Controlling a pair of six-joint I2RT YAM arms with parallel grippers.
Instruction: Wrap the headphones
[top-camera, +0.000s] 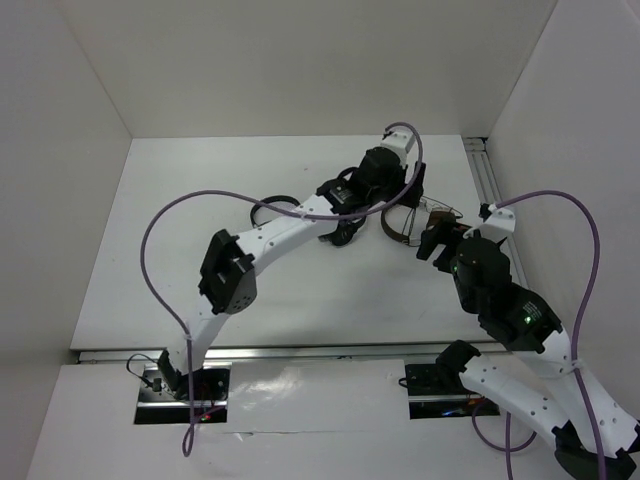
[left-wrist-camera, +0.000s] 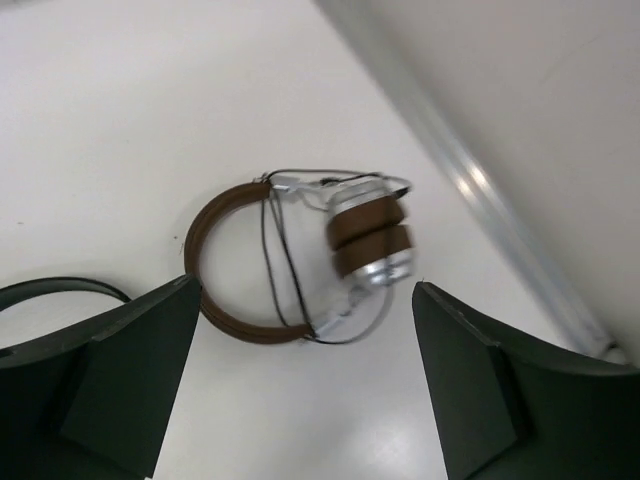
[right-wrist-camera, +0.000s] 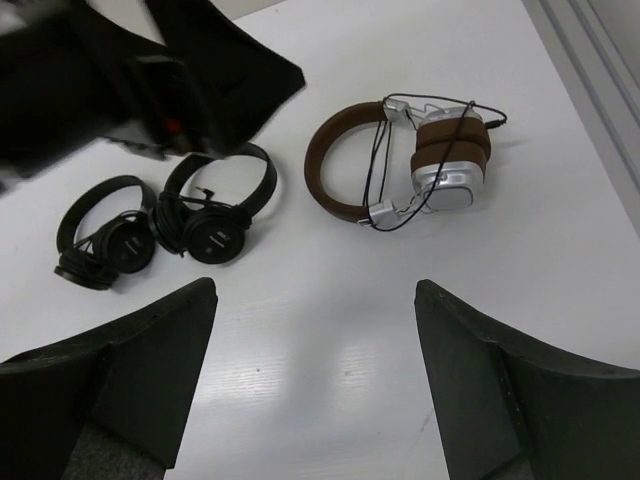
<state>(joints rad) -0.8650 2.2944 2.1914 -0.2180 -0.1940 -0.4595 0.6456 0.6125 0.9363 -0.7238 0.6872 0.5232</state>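
The headphones lie flat on the white table, with a brown headband, stacked silver earcups with brown pads, and thin black cable looped across band and cups. They also show in the left wrist view and, partly hidden by the arms, in the top view. My left gripper is open and empty, hovering above them with nothing between its fingers; in the top view it is just behind them. My right gripper is open and empty, hovering on their near side; in the top view it is right beside them.
Two smaller all-black headphones lie left of the brown pair; one band shows in the top view. An aluminium rail runs along the table's right edge by the white wall. The left arm fills the right wrist view's upper left.
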